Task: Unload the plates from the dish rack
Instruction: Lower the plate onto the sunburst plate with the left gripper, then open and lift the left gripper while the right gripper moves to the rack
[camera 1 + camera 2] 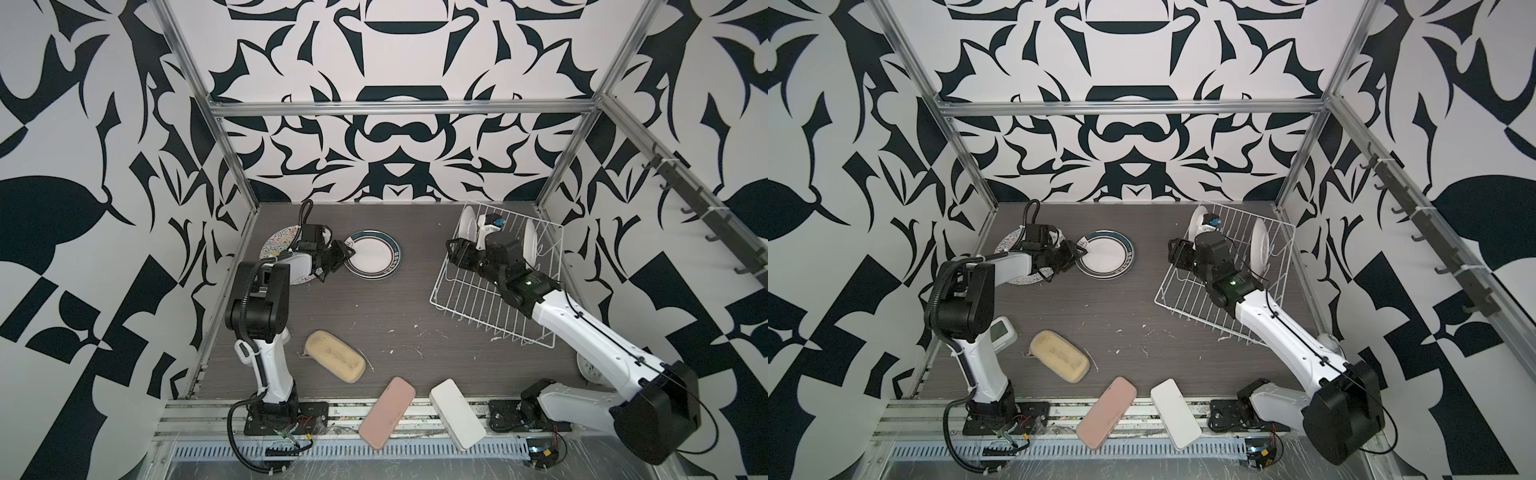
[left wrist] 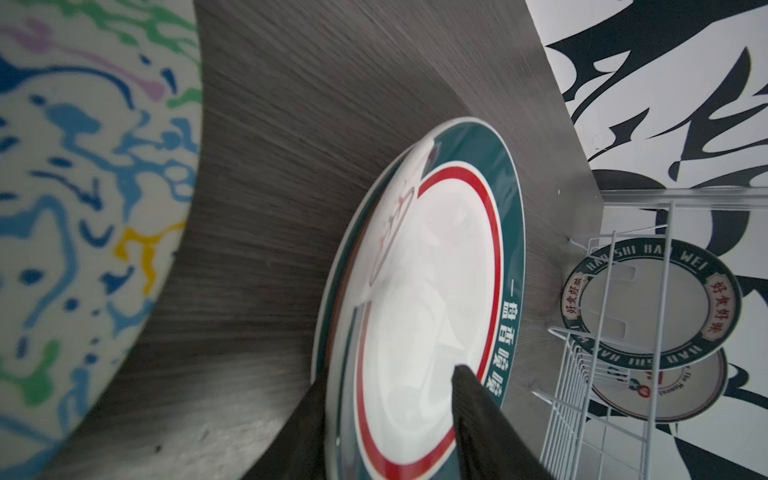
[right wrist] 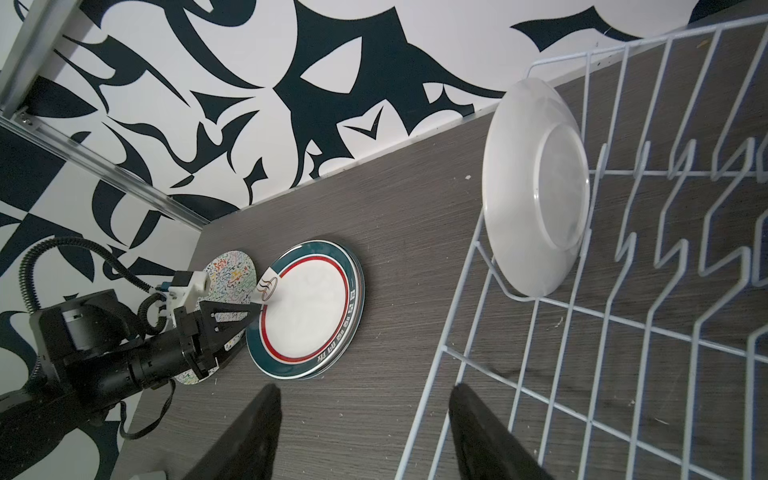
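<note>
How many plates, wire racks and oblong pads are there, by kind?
White wire dish rack: 1
Round ceramic plates: 5 – one squiggle-printed plate, apparently two green-rimmed plates stacked, two white-backed plates upright in the rack
Oblong pads: 3 – beige pad, pink pad, white pad
Total: 9

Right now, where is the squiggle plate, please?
The squiggle plate lies flat far left in both top views, under the left arm, beside the green-rimmed plate.
</note>
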Tool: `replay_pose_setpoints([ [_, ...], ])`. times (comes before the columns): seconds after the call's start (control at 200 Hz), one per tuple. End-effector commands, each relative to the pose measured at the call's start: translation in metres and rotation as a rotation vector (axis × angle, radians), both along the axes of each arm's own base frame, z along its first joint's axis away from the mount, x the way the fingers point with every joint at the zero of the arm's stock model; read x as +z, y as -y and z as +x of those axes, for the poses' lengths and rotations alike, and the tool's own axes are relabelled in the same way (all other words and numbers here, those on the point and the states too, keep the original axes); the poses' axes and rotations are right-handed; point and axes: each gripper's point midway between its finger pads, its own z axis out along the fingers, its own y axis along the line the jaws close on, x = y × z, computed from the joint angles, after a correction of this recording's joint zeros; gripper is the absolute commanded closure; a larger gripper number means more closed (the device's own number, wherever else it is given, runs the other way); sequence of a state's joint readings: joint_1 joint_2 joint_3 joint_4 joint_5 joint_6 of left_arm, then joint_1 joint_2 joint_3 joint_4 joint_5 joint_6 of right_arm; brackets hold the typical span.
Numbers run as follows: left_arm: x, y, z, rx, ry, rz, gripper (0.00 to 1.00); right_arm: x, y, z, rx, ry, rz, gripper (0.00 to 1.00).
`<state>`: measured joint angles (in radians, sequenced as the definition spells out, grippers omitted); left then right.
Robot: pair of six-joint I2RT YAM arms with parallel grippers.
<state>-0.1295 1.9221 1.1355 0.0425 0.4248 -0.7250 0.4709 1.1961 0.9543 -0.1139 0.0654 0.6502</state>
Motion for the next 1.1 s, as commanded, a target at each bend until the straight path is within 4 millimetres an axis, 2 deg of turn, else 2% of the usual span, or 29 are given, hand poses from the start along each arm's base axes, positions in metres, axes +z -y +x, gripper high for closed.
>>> replay_pose_setpoints([
  [0.0,0.016,-0.009,0.004,-0.009,0.024,0.068,0.49,0.011,0.006,-0.003,-0.014,0.039,-0.003,0.32],
  [0.43,0.018,-0.018,-0.002,-0.03,-0.004,0.165,0.43,0.008,0.01,-0.003,-0.024,0.033,-0.021,0.32],
  [0.615,0.028,-0.008,-0.005,-0.059,0.019,0.095,0.41,0.004,0.016,-0.004,-0.045,0.021,-0.051,0.32],
  [0.775,0.028,-0.005,-0.006,-0.066,-0.001,0.082,0.41,0.003,0.021,-0.005,-0.059,0.017,-0.082,0.32],
  [1.095,0.06,-0.001,-0.025,-0.102,0.063,0.056,0.4,0.001,0.088,-0.005,-0.261,-0.004,-0.523,0.33],
])
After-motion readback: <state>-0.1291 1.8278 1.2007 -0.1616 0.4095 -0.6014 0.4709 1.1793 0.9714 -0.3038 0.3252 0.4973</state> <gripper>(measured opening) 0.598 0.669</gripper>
